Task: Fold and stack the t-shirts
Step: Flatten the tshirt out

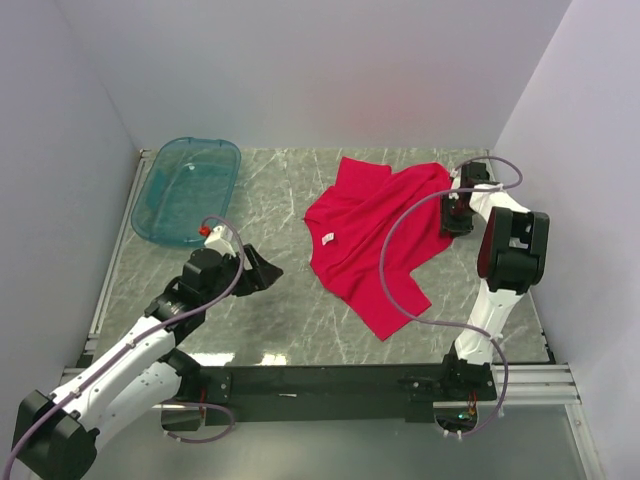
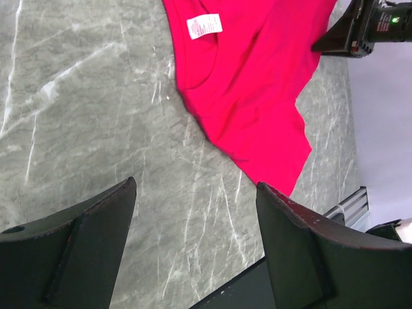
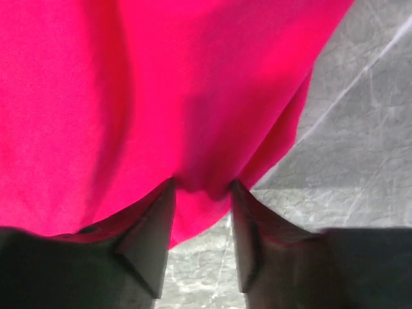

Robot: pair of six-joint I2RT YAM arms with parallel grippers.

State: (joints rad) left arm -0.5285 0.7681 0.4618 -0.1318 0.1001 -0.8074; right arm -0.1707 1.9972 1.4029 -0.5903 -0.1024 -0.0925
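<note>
Surface: grey-green marble-pattern table [image 1: 270, 190], matte, with no visible mess. Plain white walls close it in at the back [image 1: 300, 70], left [image 1: 50, 150] and right [image 1: 590, 130]. An aluminium rail [image 1: 108, 285] runs along the left edge, and a black base bar [image 1: 320, 380] runs across the near edge.

Red t-shirt [image 1: 370, 240] lies centre-right on the table, rumpled and partly doubled over, not squared up. Its white neck label [image 1: 326, 237] faces up. One corner points toward the near edge. The teal tub [image 1: 150, 195] sits in the far-left corner, well apart from the shirt.

Left gripper [image 1: 268, 270] is spread wide with nothing between the jaws. It is raised over bare table, left of the shirt and not touching it.

Right gripper [image 1: 455, 215] is at the shirt's right edge. In the wrist view its jaws [image 3: 203, 185] are parted. The hem lies in the gap, the table shows through below it, and the cloth looks loose rather than pinched.

The right arm's pale purple cable [image 1: 395, 260] loops over the shirt.
</note>
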